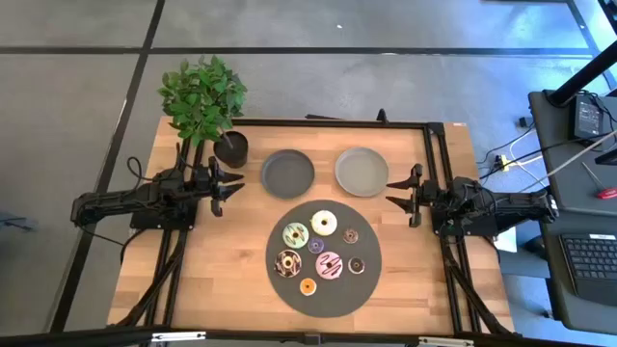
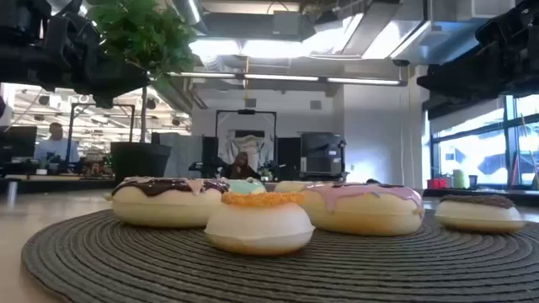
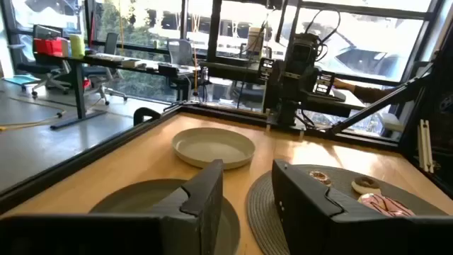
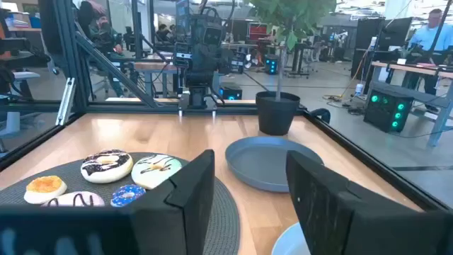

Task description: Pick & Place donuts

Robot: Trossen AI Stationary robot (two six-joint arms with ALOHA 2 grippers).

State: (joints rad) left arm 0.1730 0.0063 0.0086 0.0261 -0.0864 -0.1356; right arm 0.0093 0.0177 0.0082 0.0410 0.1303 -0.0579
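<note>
Eight donuts (image 1: 322, 249) sit on a dark round mat (image 1: 369, 284) at the table's near edge. Beyond them lie two grey plates (image 1: 287, 173). Flanking the plates, the left gripper (image 1: 234, 186) and right gripper (image 1: 393, 193) hover with fingers apart, holding nothing.

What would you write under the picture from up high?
Eight donuts wait on a dark mat between two open pincers.

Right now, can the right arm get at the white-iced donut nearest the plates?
Probably yes. The right gripper stands open, empty, beside the mat; nothing lies between it and the white-iced donut.
</note>
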